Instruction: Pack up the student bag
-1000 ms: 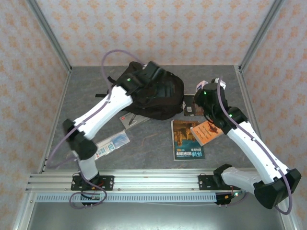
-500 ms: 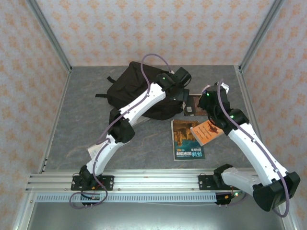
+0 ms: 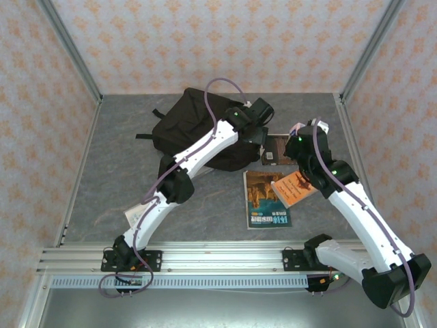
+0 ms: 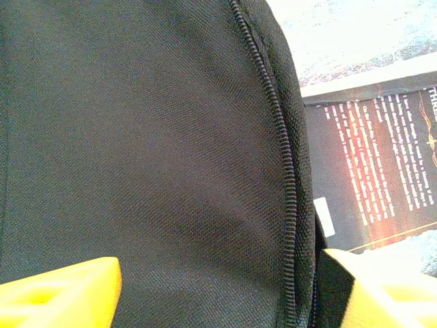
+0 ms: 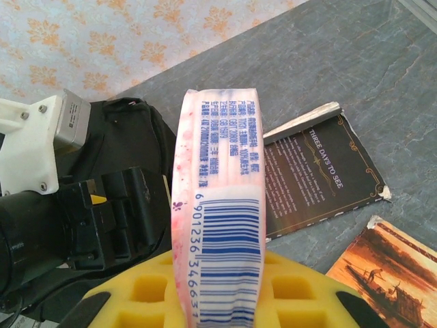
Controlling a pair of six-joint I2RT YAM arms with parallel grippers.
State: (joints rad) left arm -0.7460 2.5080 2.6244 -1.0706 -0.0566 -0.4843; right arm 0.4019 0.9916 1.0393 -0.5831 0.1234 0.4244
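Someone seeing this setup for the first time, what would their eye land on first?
The black student bag at the far middle of the table, the left arm stretched across it, the left tool open at its right edge. Then the right tool clamped on a pink-and-white barcoded packet, near a dark book.

The bag (image 3: 198, 126) lies back left; book (image 3: 276, 149) just right of it, magazine (image 3: 265, 199) before that, booklet (image 3: 295, 188) on its right edge; packet (image 5: 218, 171) in my right claw (image 5: 222, 294).
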